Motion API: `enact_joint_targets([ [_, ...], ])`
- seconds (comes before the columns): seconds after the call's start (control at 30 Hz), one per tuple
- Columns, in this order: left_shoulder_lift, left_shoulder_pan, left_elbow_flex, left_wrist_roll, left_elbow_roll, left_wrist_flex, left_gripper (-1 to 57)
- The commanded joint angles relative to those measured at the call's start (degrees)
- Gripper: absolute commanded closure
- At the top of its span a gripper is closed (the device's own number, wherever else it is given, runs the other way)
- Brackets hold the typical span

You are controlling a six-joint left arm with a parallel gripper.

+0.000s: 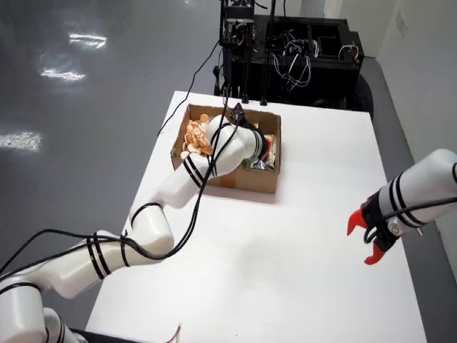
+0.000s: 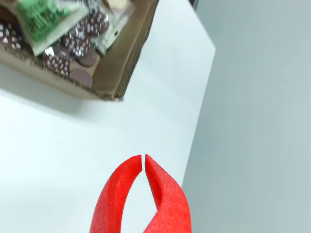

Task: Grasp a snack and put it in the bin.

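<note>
Snacks (image 2: 73, 46) – dark wrapped rounds and a green packet (image 2: 41, 14) – lie heaped in the cardboard box (image 1: 257, 180) at the far side of the white counter (image 1: 285, 271). The working arm reaches towards that box – its claw (image 1: 265, 148) is clear of the packets, its fingertips together.

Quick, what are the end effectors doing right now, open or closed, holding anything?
Red end effector: closed, fingertips meeting, holding nothing.
Other arm, at the right edge of the counter: its end effector is open, holding nothing.
</note>
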Motion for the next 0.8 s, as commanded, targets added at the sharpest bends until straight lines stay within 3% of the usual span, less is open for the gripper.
enact_joint_targets([
  [0.03, 0.05, -1.31, 0.34, 1.38, -2.26, 1.3, 56.4],
  [0.47, 0.4, -5.4, 0.64, -2.74, -6.07, 7.08, 56.7],
  [0.8, 0.44, -9.65, 1.05, -4.19, -6.76, 8.99, 56.9],
])
